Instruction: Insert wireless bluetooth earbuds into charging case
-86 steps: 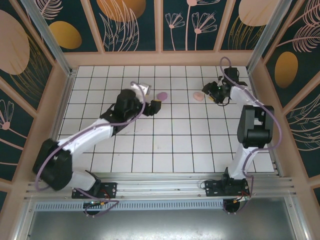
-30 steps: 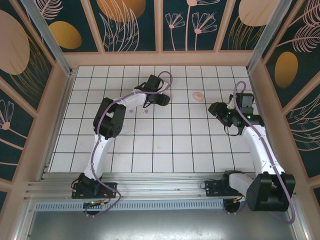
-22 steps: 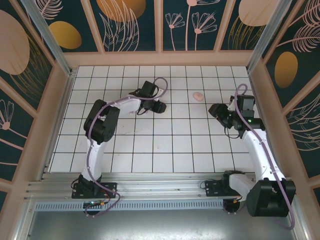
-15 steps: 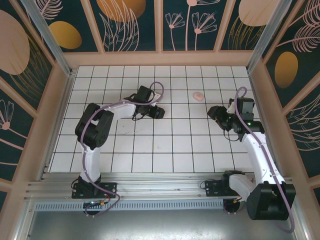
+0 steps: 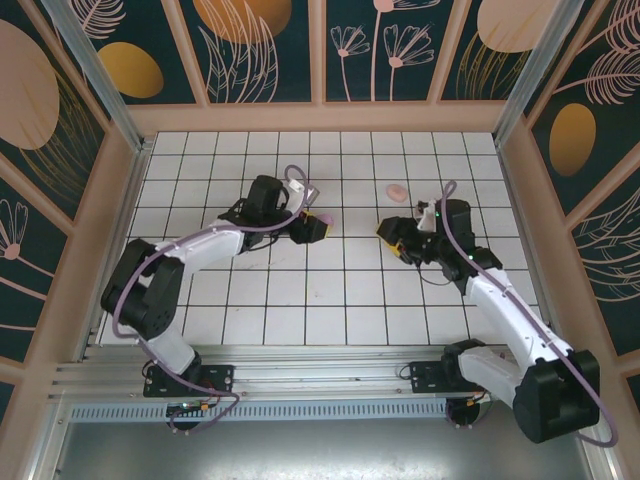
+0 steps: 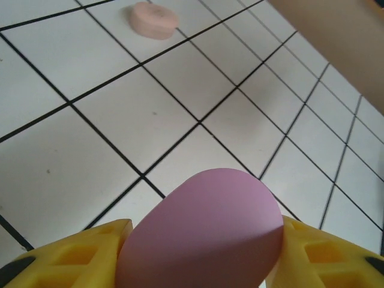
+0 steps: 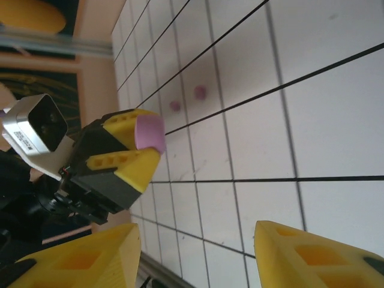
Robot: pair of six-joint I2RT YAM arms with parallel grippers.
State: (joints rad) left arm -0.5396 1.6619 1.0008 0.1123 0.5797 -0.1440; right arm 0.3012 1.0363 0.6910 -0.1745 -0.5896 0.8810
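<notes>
Charging case (image 6: 204, 222) sits pinched in left claw (image 6: 201, 249), while right claw (image 7: 198, 255) hangs half open.

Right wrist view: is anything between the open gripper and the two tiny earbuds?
Just bare tiles lie between the right gripper and the earbuds. The left gripper, holding the purple case, hangs close beside them.

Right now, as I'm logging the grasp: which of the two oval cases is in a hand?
The purple case, clamped between the left hand's yellow fingers. The pink case lies loose on the tiles, untouched.
</notes>
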